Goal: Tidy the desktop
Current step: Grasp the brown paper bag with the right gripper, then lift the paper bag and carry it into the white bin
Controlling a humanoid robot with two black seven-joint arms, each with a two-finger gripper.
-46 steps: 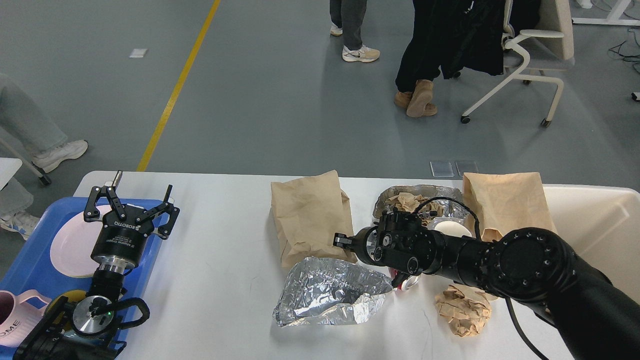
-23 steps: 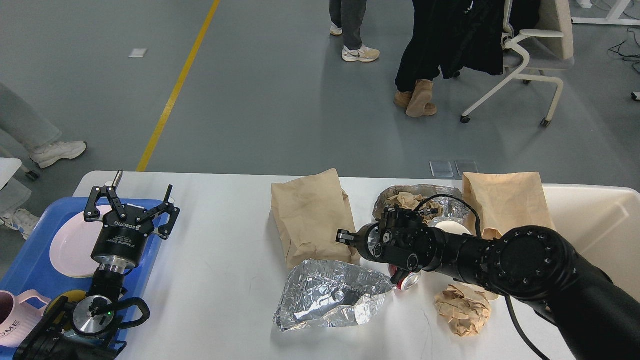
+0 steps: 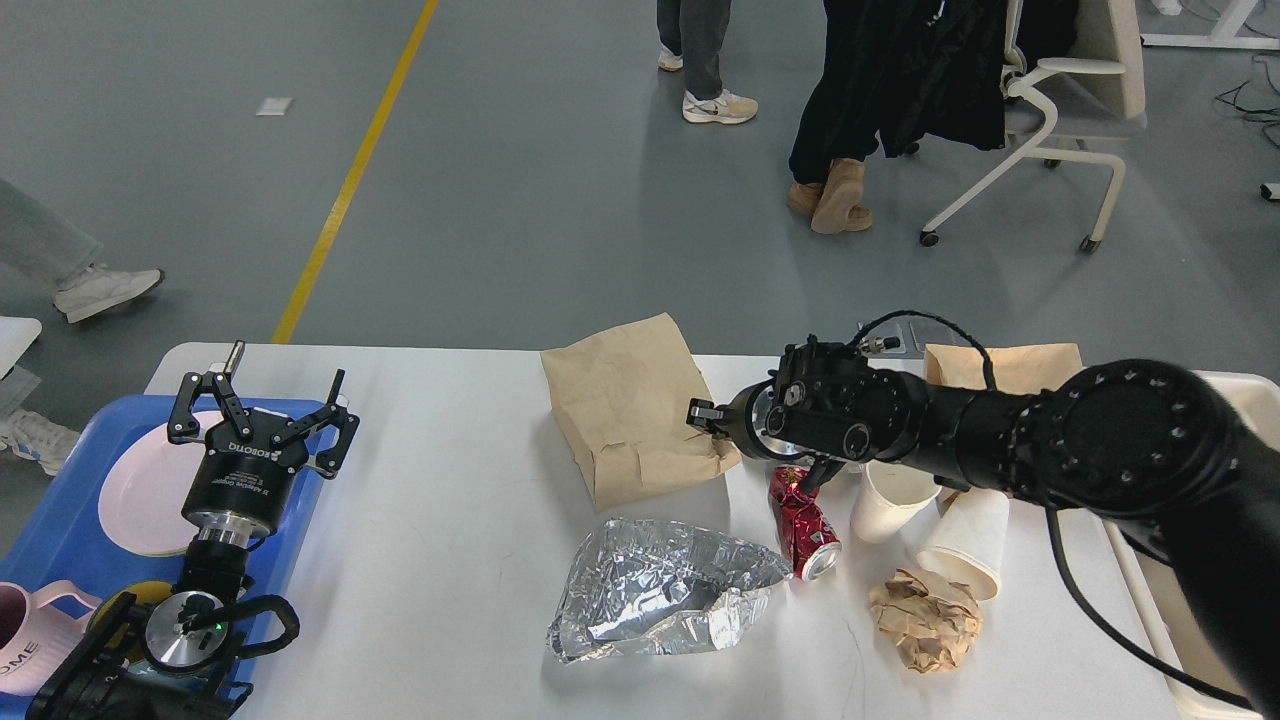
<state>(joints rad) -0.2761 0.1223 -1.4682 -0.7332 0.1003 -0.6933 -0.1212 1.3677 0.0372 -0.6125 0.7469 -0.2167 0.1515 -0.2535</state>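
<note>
Where lettering can be read in the head view, white "ROBOTIQ" runs along the left gripper (image 3: 265, 405), and "ME" ends a word on the pink mug (image 3: 30, 640) at the blue tray's (image 3: 60, 520) near left corner. That left gripper stands with its fingers spread wide apart, holding nothing, above the tray's right edge and a pink plate (image 3: 145, 495). The desktop (image 3: 440, 520) stretches beneath both arms. The right gripper (image 3: 700, 413) hangs above the desktop's far middle, its tip at the near right corner of a brown paper bag (image 3: 630, 410); I cannot tell whether its fingers are apart. Just below its wrist lie a crushed red can (image 3: 805, 520) and two white paper cups (image 3: 885, 500).
</note>
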